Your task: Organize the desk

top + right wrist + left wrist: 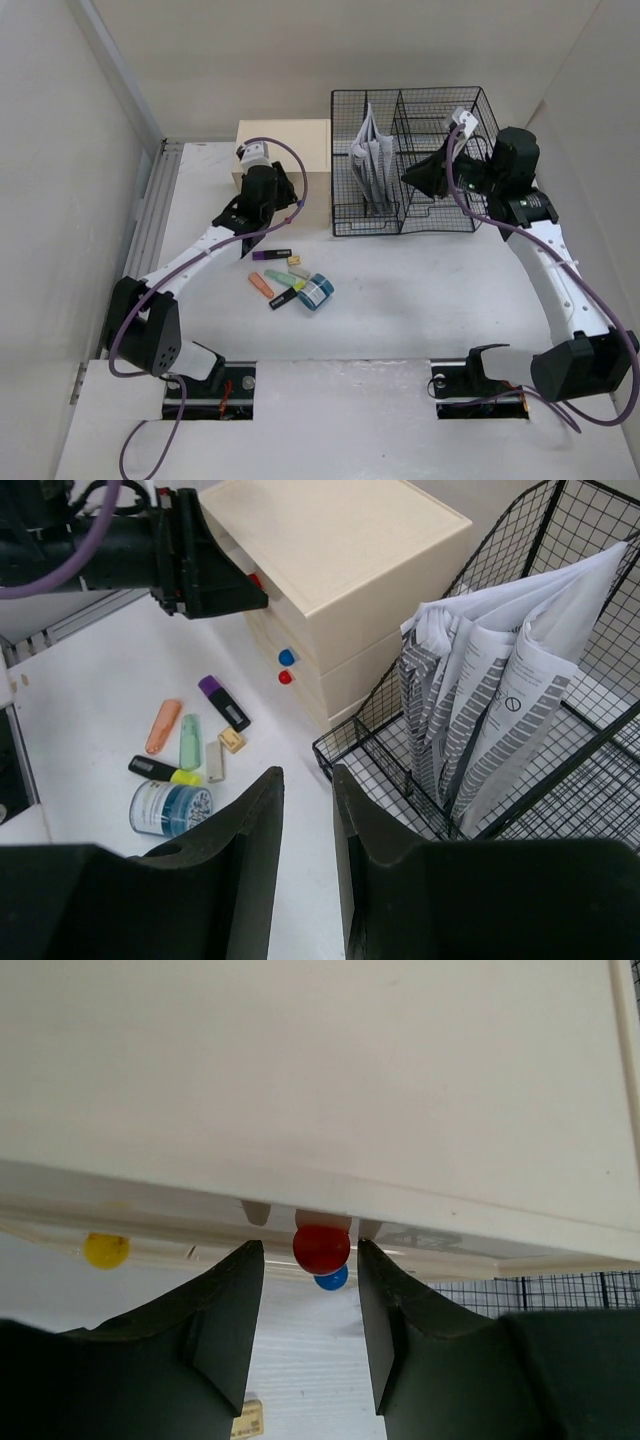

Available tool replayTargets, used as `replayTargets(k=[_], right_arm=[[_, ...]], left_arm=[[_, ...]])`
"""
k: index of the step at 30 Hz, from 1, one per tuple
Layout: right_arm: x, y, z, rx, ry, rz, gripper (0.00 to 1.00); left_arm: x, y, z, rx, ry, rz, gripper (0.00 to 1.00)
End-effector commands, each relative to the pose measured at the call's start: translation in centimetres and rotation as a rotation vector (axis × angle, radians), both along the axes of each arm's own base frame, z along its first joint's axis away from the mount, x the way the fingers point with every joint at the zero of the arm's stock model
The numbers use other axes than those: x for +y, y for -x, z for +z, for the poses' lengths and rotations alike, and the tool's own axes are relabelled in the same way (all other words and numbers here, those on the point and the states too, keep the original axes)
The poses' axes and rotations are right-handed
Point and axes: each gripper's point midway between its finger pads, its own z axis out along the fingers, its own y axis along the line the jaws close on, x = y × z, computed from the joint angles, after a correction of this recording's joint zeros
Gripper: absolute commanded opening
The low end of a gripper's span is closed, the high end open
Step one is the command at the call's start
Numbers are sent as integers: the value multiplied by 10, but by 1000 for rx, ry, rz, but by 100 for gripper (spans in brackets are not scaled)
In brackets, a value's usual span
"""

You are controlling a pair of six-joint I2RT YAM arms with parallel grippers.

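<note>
1. The desk point(400, 300) fills the floor of the top view, white and flat, with grey rails point(150, 210) along its left edge. Both arms reach over it.
2. At the back of it stands a cream drawer box point(285, 140), with a black wire rack point(415, 160) just beside it on the right. Folded papers point(500, 680) stand upright in the rack's left compartment.
3. Loose items lie mid-desk, in front of the box: a purple-capped marker point(223, 701), an orange marker point(163, 726), a green highlighter point(189, 742), a black-and-yellow marker point(165, 772) and a blue tape roll point(170, 807).
4. The left gripper point(310, 1300) is at the drawer front. Its fingers are moderately apart and straddle a red knob point(321, 1247), with a gap on each side.
5. The right gripper point(308, 810) hovers by the rack's front edge. Its fingers are narrowly apart and hold nothing.
6. Only the left wrist view shows a yellow knob point(105, 1250). From the top view the left arm hides the drawer front.
7. The right wrist view shows lower knobs, one blue point(287, 657) and one red point(285, 677).
</note>
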Motion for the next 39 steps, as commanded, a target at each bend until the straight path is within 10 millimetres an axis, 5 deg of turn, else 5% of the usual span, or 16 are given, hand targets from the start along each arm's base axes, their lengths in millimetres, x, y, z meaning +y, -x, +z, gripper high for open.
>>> replayTargets(k=[1,3,9,18,22,27,39], right_arm=[[1,10,12,-37,-16,27,32],[1,10,12,-37,-16,27,33],[1,8,6,-19,-14,27,33],[3,9,3,-9,-17,46,33],[3,9,3,-9,-17,46,33],[3,9,3,-9,-17,46,33],[3,9,-1,0,-16,46,34]], left_arm=[[-6,-14,35,-86,18,-16,39],[-5,-16,31,-79,11,-8,36],[-4,-11,29,-77,-15,4,0],[-11,26,20,-91,4,-10,0],[-5,27,30,-117,1,12,30],[-1,18,57,-152,-27,40,35],[9,-13,45,-98,-112,81,34]])
